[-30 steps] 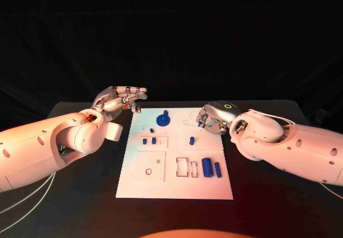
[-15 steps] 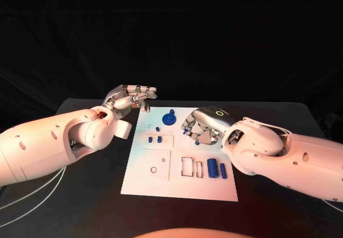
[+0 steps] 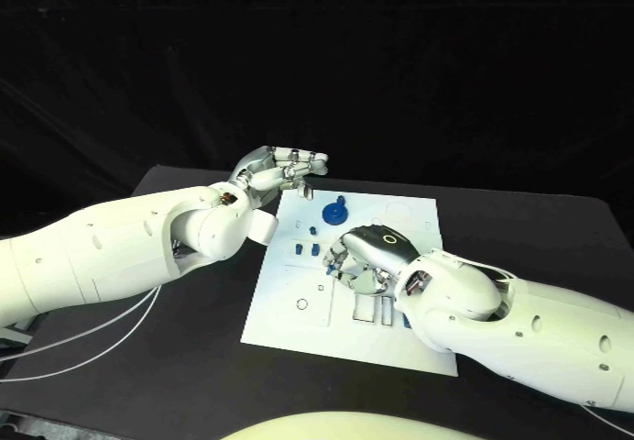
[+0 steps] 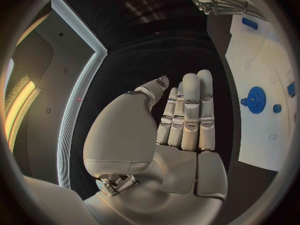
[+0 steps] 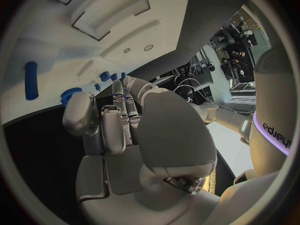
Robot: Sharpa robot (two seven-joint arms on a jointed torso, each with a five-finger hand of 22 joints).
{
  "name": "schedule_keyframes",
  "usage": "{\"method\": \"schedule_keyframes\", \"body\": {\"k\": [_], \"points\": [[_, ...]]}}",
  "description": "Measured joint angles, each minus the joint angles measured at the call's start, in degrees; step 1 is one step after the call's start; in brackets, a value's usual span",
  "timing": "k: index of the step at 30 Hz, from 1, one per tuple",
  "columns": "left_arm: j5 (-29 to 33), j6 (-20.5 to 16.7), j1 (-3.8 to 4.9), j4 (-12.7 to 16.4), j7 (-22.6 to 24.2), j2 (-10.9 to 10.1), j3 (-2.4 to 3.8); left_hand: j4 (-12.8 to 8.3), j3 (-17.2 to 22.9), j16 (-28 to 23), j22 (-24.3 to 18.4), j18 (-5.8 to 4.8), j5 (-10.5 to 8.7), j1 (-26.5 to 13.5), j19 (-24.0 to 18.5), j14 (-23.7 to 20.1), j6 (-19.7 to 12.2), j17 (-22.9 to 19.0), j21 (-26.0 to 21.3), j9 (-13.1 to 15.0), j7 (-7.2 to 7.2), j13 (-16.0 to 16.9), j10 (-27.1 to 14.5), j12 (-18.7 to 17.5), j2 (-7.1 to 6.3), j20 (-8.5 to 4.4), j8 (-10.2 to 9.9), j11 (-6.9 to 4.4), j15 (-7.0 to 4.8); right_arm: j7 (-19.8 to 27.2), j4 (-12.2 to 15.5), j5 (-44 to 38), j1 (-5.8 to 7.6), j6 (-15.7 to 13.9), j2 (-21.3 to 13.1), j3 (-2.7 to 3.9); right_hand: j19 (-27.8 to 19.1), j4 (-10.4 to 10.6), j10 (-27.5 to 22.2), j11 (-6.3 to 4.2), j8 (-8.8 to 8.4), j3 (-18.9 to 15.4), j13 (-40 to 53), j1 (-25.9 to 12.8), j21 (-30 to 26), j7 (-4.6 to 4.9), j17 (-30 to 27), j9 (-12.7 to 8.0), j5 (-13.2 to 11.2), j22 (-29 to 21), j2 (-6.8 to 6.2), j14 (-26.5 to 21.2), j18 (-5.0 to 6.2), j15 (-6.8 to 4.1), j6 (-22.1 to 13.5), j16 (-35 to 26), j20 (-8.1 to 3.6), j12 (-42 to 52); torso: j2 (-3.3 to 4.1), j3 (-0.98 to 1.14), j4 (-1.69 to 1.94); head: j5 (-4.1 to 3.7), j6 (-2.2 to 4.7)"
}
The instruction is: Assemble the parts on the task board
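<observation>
A black table [image 3: 185, 362] is being shown from above, its dull top being lit unevenly, paler toward the near side and darker toward the far corners. Behind its far edge, a dark, creased cloth backdrop [image 3: 397, 82] is being hung across the whole width. Two thin white cables [image 3: 92, 346] are being trailed over the table's left part.

We see a white task board [image 3: 397, 215] on a black table [image 3: 172, 367]. On it sit a deep blue gear-shaped part [image 3: 335, 212] and small blue pegs [image 3: 307, 248]; a blue cylinder [image 5: 30, 80] lies by itself. Both arms are white, the left hand [image 3: 280, 169] and right hand [image 3: 364, 257] silver. A yellow-green ring [image 3: 390, 238] marks the right hand's back.
</observation>
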Motion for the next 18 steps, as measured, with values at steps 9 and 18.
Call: {"method": "schedule_keyframes", "body": {"k": [9, 18], "points": [[0.0, 0.1, 0.07, 0.1, 0.0, 0.3, 0.0, 0.0, 0.0, 0.0, -0.1, 0.0, 0.0, 0.0, 0.0, 0.0, 0.0, -0.1, 0.0, 0.0, 0.0, 0.0, 0.0, 0.0, 0.0, 0.0, 0.0, 0.0, 0.0, 0.6, -3.3, -1.3, -2.23, 0.1, 2.5, -0.34, 0.0, 0.0, 0.0, 0.01, -0.06, 0.0, 0.0, 0.0, 0.0, -0.01, 0.1, 0.0, 0.0, 0.0, 0.0, 0.0, 0.04, 0.0, 0.0, 0.2, 0.0, -0.2, -0.01, 0.04, -0.07, 1.36, -0.21], [0.0, 0.1, 0.1, 0.0, 0.0, 0.4, 0.0, 0.0, 0.0, 0.0, -0.1, 0.0, 0.0, 0.0, 0.0, 0.0, 0.0, -0.1, 0.0, 0.0, 0.0, 0.0, 0.0, 0.0, 0.0, 0.0, 0.0, 0.0, 0.0, 0.7, -4.0, -2.1, -2.65, 0.1, 3.4, -0.32, 0.0, 0.0, 0.0, 0.01, -0.12, 0.0, 0.0, 0.0, 0.0, -0.09, 0.2, 0.0, 0.0, 0.2, 0.0, 0.0, 0.04, 0.0, -0.1, 0.2, 0.0, -0.2, -0.03, 0.08, -0.1, 1.92, -0.53]]}}
